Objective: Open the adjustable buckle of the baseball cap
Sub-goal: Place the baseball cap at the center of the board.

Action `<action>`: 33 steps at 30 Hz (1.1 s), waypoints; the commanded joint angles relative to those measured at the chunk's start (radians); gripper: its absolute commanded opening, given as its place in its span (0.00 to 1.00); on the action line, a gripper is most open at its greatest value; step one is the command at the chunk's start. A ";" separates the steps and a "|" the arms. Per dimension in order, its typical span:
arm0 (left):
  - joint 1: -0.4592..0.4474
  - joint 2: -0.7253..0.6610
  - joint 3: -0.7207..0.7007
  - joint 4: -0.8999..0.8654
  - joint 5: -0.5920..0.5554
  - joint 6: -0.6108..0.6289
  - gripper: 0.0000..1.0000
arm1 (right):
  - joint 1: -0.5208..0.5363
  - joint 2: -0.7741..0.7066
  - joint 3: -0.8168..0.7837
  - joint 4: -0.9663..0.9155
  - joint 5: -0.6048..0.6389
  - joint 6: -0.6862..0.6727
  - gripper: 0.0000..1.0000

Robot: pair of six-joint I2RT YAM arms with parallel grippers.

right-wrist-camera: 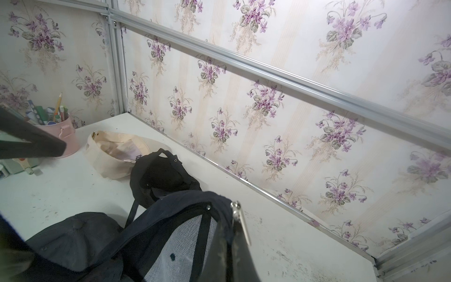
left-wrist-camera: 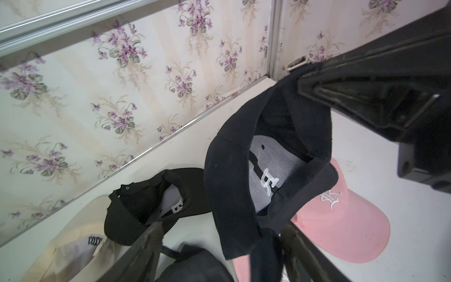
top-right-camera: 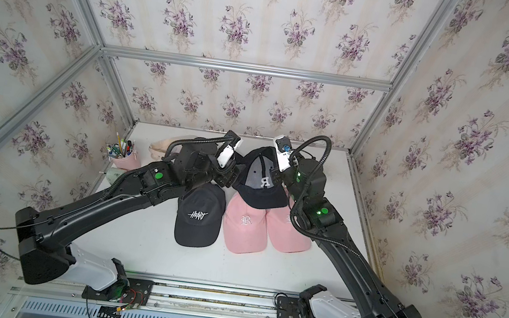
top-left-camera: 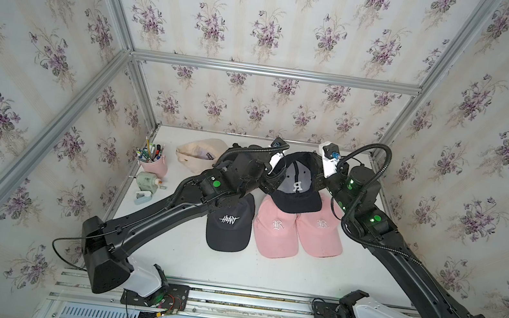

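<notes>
Baseball cap [top-left-camera: 298, 186]: navy, turned inside up so its grey lining and a reversed white R show in both top views [top-right-camera: 263, 181]; it hangs above mid-counter between the two claws, brim overlapping the rear of the pink caps [top-left-camera: 274, 233]
Counter [top-left-camera: 231, 264]: white, carrying all the caps but the navy one
Front row: HEART cap [top-left-camera: 228, 227], dark, beside the two pink caps, all with brims toward the front edge
Left claw [left-wrist-camera: 222, 224]: fingers spread wide, just beside the cap's side band; a loose dark strap [left-wrist-camera: 263, 256] hangs from the band down between them, and I cannot tell whether it touches either finger
Right claw [left-wrist-camera: 308, 80]: pressed together, pinching the cap's rear band on the opposite side; in the left wrist view the cap hangs from that grip
Buckle [right-wrist-camera: 240, 219]: a silver metal piece at the band's edge, right beside the right claw's finger in the right wrist view
Behind: black cap [right-wrist-camera: 158, 175] lying open side up, with a cream cap [right-wrist-camera: 114, 151] just beside it
Far corner: pink cup [right-wrist-camera: 58, 134] holding pens and pencils
</notes>
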 commanded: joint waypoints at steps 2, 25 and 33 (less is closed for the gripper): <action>0.001 -0.079 -0.039 0.050 -0.102 -0.130 0.77 | -0.001 0.041 0.063 -0.003 0.063 0.039 0.00; -0.169 0.278 -0.160 0.818 0.125 -0.200 0.83 | 0.002 0.186 0.353 -0.090 0.248 0.273 0.00; -0.178 0.441 -0.072 0.981 -0.064 -0.175 0.83 | 0.022 0.188 0.380 -0.124 0.345 0.353 0.00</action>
